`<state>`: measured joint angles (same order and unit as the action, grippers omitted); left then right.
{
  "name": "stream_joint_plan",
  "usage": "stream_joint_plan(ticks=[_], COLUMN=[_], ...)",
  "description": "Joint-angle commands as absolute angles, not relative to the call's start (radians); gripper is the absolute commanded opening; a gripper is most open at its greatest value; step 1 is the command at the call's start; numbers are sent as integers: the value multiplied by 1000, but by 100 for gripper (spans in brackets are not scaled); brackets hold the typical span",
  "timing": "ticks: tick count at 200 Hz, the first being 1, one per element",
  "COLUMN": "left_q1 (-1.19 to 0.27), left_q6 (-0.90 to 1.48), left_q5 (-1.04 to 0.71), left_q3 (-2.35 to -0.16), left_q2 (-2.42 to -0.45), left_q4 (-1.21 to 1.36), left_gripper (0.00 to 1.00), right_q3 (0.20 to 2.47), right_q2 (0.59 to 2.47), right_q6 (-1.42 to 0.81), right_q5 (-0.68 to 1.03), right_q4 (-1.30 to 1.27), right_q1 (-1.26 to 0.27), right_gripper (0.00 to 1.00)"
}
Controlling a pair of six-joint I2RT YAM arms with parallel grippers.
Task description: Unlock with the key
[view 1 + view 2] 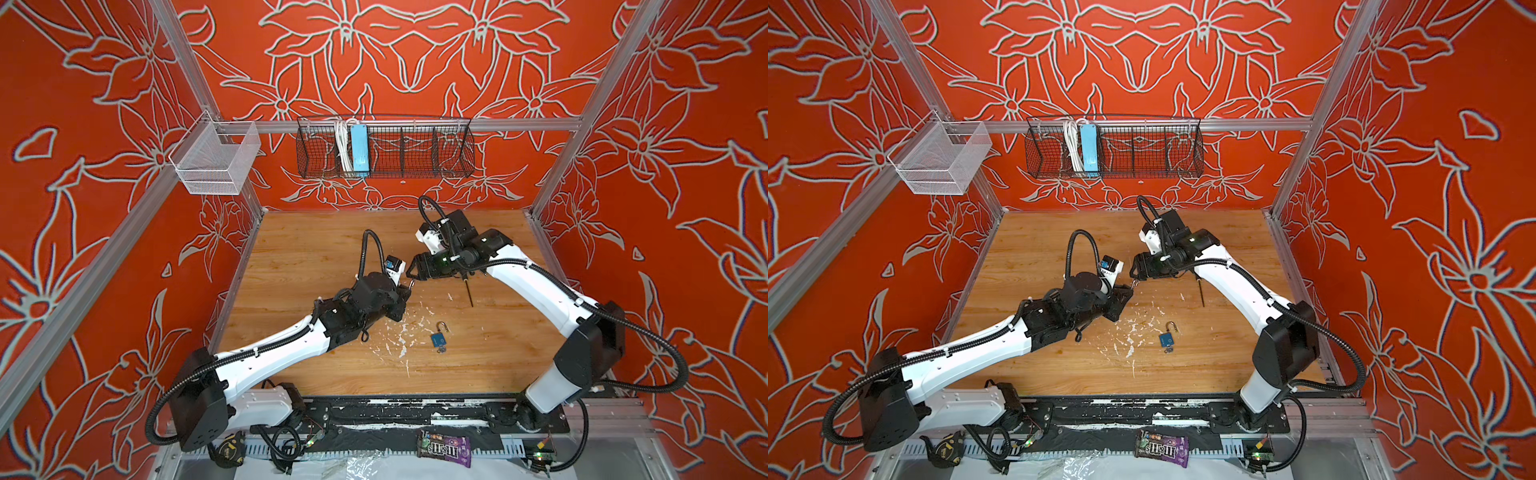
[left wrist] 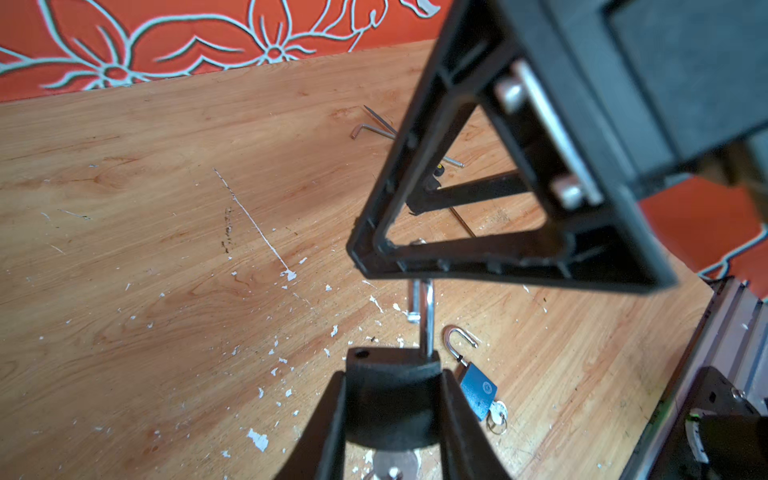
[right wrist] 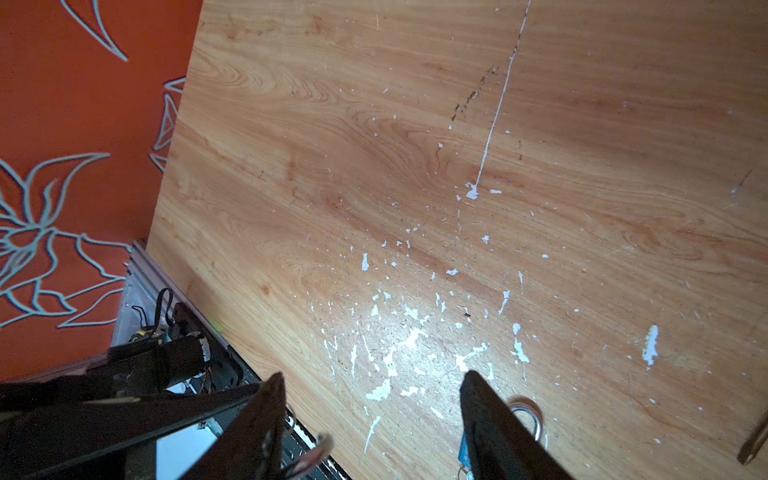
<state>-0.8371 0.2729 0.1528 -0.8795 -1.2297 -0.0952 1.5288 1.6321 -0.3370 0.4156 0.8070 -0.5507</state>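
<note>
Fingers first. Left gripper [image 2: 392, 372]: stands partly closed, clamps a dark lock [image 2: 390, 399] by the body, held up off the table [image 1: 316, 249], with a silver hoop [image 2: 426, 311] poking out past the fingertips. Right gripper [image 3: 372, 399]: grasps nothing, fingers [image 3: 270, 411] released and spread wide, tips near that hoop; cannot tell whether they touch it.

Blue padlock [image 1: 438, 340]: lies flat on the table between the two arms, nearer the front than both grippers and well apart from them, loop [image 2: 457, 338] swung open, key [image 2: 496, 411] stuck in its underside.

Table: pale wood grain, speckled with white paint chips [image 3: 411, 336], crossed by one long white scratch [image 3: 498, 95]. Thin dark tool [image 1: 469, 293] under the right arm.

Walls [image 1: 83, 166]: red, with grey flower outlines. Back rail: carries a black wire basket [image 1: 415, 149] with a blue power strip [image 1: 359, 151] and a white cord [image 1: 341, 145]. White mesh basket [image 1: 216, 162] at the left corner. Front edge: candy bag [image 1: 444, 449], tape measure [image 1: 227, 451].
</note>
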Motion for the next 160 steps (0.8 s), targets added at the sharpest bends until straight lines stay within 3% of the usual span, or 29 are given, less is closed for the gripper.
stream_joint_plan(ticks=[1,119,160], left_q1=[-832,-833,-833], left_q6=[260,271,281], left_q5=[170,190,199], left_q3=[-865,-849,-850], left_q2=[-1191,-1193,-1196], left_q4=[-55,-23,-35], left_gripper=[0,0,0], right_q3=[1549,1442,1422], right_q2=[1636,1537,1509], right_q6=[-288,-278,-283], right_q5=[402,557,477], right_q4=[873,815,836], right_q1=[-539,-520,-494], right_gripper=[67,68,68])
